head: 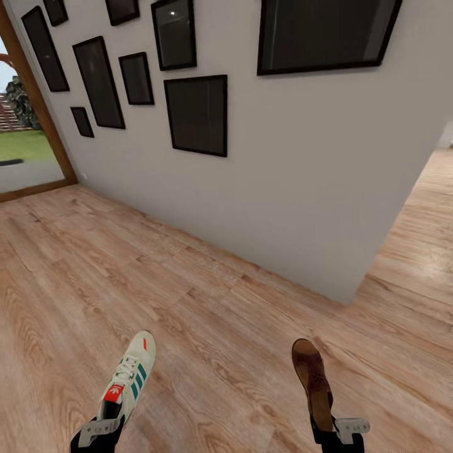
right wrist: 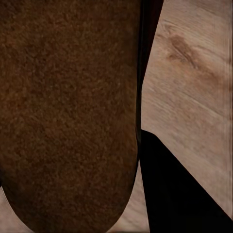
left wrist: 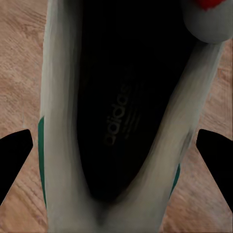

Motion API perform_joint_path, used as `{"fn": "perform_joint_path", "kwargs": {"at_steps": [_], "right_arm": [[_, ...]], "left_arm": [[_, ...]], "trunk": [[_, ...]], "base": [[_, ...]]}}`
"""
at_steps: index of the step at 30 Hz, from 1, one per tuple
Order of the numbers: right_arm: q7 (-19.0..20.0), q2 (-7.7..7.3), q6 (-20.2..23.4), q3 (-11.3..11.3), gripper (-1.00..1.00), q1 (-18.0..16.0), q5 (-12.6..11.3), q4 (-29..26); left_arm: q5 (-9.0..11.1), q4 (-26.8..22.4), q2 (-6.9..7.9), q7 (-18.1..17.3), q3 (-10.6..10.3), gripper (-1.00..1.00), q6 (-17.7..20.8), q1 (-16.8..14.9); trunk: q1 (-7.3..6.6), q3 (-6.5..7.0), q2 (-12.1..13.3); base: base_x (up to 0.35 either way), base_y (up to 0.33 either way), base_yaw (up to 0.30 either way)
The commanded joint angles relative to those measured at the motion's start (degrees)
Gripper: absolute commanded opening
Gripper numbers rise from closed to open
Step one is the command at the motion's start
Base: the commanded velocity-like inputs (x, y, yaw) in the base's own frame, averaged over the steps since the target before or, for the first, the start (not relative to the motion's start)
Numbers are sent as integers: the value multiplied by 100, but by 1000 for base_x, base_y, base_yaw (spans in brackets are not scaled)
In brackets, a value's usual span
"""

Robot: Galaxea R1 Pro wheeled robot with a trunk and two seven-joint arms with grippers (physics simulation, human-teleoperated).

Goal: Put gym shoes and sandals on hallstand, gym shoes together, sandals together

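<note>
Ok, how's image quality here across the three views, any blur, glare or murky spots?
Head view: sharp, even light, faint glints on the black picture frames. Left wrist view: soft; the gym shoe opening is near black, insole lettering barely legible. Right wrist view: the sandal is close, soft and grainy.

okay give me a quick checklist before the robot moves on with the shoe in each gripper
1. Left gripper holds the gym shoe: ok, the shoe sits between its fingers in the left wrist view.
2. Right gripper holds the sandal: ok, it sticks out ahead of the gripper, off the floor.
3. Both shoes clear of the corridor floor: ok, carried above it.
4. Hallstand ahead to place on: not ok, the head view shows a grey wall with black frames.
5. Firmness of each grip: cannot tell.
6. Path free: ok, bare planks up to the wall.
</note>
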Motion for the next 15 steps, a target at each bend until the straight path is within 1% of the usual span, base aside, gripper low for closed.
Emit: {"fn": "perform_joint_path", "kwargs": {"at_steps": [1,4,12,15], "right_arm": [[29,1,-14,43,-100,-4,-83,7],[29,3,-14,43,-100,-4,-83,7],[28,8,-14,37,-100,-4,-89,7],[28,8,-14,35,-100,-4,-91,6]], "left_arm": [[8,7,-2,-49,40,-100,-6,-2],[8,9,-3,-49,39,-100,-6,-2],[8,12,-7,-49,39,-100,-6,-1],[8,12,-6,-46,39,-100,-6,-2]], "trunk": [[-24,20,40],[-89,88,160],[-265,237,481],[-331,291,601]], "base": [[0,0,-227],[0,0,-168],[0,0,-35],[0,0,-170]]}}
